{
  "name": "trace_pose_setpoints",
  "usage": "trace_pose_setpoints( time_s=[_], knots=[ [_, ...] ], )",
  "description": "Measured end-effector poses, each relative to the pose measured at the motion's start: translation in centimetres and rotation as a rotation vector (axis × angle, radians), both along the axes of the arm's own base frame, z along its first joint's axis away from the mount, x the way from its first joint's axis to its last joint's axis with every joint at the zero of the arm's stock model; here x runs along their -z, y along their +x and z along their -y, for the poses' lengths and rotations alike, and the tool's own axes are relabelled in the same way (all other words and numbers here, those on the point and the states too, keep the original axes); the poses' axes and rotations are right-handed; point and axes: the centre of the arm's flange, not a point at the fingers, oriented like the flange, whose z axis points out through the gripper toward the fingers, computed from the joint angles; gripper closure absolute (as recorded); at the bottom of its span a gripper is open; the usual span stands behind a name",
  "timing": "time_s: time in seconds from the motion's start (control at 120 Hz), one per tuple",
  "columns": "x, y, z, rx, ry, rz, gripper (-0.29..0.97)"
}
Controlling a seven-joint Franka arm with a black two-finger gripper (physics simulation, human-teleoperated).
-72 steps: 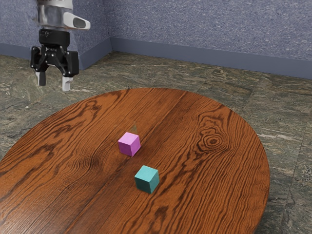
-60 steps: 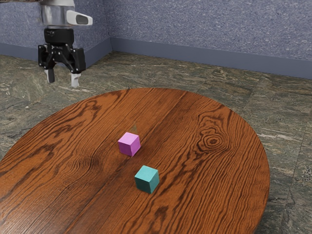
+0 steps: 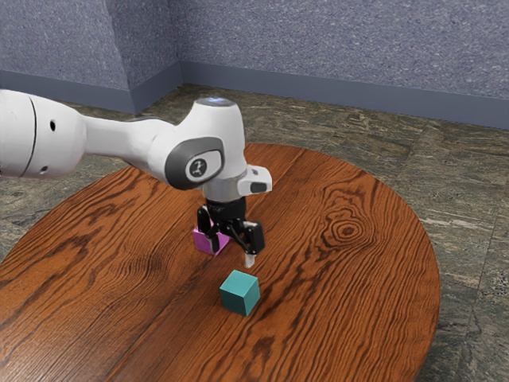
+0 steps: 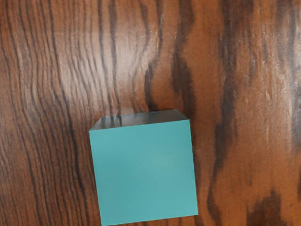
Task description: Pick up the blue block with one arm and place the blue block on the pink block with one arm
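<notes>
In the exterior view, the white arm reaches in from the exterior view's left over a round wooden table (image 3: 350, 231), with the hand pointing down near the table's middle. The gripper (image 3: 229, 247) hangs above the tabletop with its two fingers spread apart and nothing between them; it grips no object. The pink block (image 3: 208, 245) sits on the table right behind the gripper, partly covered by the fingers, and it is not clear from this angle whether a finger touches it. The blue block (image 3: 240, 292), teal in shade, rests on the wood just nearer the camera than the gripper, apart from both the fingers and the pink block. A grey stone floor (image 3: 445, 159) and blue-grey wall (image 3: 358, 40) surround the table. In the wrist view, the blue block (image 4: 143, 169) lies flat on the dark-grained table (image 4: 235, 70), just under the hand, showing its top face and a thin strip of one side.
</notes>
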Motion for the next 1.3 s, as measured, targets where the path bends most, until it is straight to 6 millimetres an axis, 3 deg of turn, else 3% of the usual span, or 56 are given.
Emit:
trace_pose_setpoints(
  time_s=[0.125,0.283,0.65,0.908,1.133,1.3],
  knots=[
    [3.0,-0.5,0.3,-0.034,-0.023,0.060,0.00],
    [5.0,-1.5,0.3,-0.082,-0.035,0.104,0.00],
    [7.2,-2.2,0.0,-0.174,-0.044,0.114,0.01],
    [10.1,-1.9,-0.4,-0.211,-0.049,0.077,0.04],
    [10.5,-1.4,-0.3,-0.138,0.005,0.121,0.12],
    [10.5,-1.4,-0.3,-0.115,0.029,0.132,0.25]
  ],
)
